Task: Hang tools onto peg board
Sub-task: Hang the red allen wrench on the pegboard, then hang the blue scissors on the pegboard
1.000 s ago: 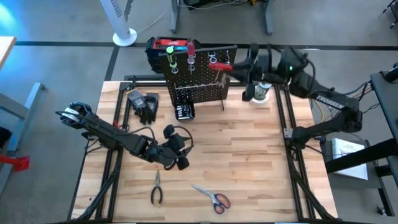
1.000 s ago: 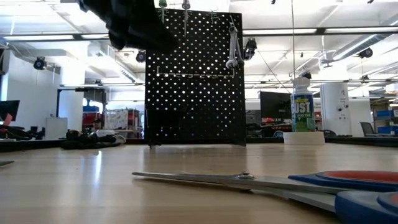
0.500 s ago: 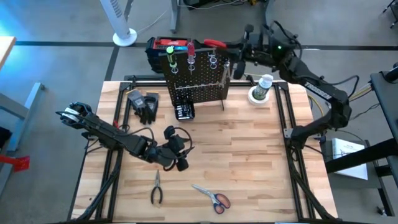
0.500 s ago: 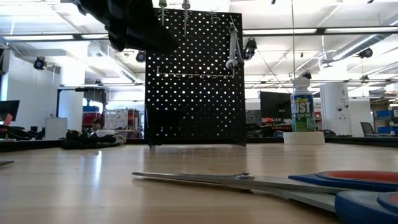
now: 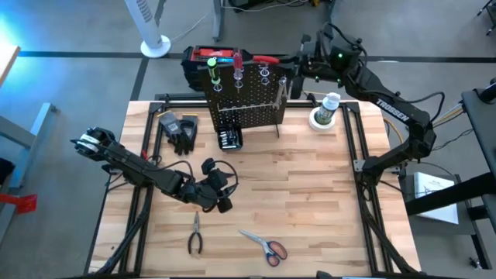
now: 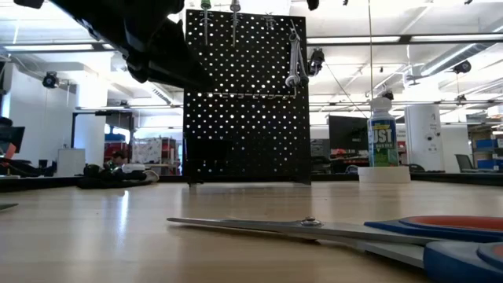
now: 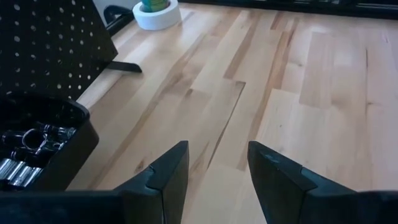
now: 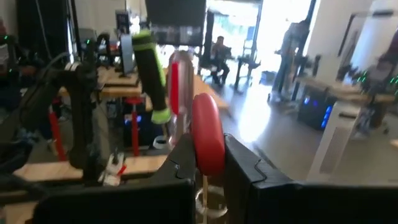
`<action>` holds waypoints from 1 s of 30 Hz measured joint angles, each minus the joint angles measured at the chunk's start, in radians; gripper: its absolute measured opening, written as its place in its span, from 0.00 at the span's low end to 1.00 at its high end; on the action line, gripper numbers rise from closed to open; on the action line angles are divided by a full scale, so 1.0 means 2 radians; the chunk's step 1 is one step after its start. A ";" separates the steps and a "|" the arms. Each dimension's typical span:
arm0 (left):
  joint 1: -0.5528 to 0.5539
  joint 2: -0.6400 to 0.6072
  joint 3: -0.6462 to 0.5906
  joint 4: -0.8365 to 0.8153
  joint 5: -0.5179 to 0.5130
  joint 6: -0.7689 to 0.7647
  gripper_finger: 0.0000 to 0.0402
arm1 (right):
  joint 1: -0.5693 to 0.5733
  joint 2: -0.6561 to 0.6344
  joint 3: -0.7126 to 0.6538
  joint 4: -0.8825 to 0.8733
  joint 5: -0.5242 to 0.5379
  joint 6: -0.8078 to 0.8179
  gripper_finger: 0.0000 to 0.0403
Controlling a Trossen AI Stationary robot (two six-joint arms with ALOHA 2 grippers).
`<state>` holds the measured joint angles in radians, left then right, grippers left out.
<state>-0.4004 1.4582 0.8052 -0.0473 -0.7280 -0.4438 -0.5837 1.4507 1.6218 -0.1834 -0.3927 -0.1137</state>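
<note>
The counter (image 5: 310,201) was left mostly bare on its right half. The peg board (image 5: 246,97) was stood at the far edge, screwdrivers (image 5: 211,71) already slotted up top. The right tool (image 5: 288,63) was closed on a red-handled tool (image 8: 207,132) above the board. The left tool (image 7: 214,163) was parked mid-counter, parted and holding nothing. Small socket box (image 7: 37,146) was filled with bits; pliers (image 5: 194,235) and scissors (image 5: 264,245) were lying near the front edge.

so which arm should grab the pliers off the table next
Left. Its open hand hovers mid-counter, behind the pliers, while the right hand is up at the peg board gripping a red-handled tool.
</note>
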 joint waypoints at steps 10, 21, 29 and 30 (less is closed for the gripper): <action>0.000 0.000 -0.001 0.003 0.000 -0.002 0.39 | 0.000 0.006 -0.005 -0.033 0.000 0.000 0.06; 0.000 0.000 -0.001 0.003 0.002 -0.002 0.39 | 0.000 0.010 -0.012 -0.047 0.065 0.040 0.40; 0.000 0.000 -0.002 0.002 0.002 -0.002 0.39 | 0.003 -0.009 -0.012 -0.066 0.065 0.026 0.49; 0.000 0.000 -0.002 0.002 0.002 -0.002 0.39 | 0.003 -0.013 -0.012 -0.068 0.064 0.026 0.48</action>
<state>-0.4004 1.4578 0.8021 -0.0441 -0.7232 -0.4473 -0.5768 1.4255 1.5983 -0.3192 -0.2640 -0.0622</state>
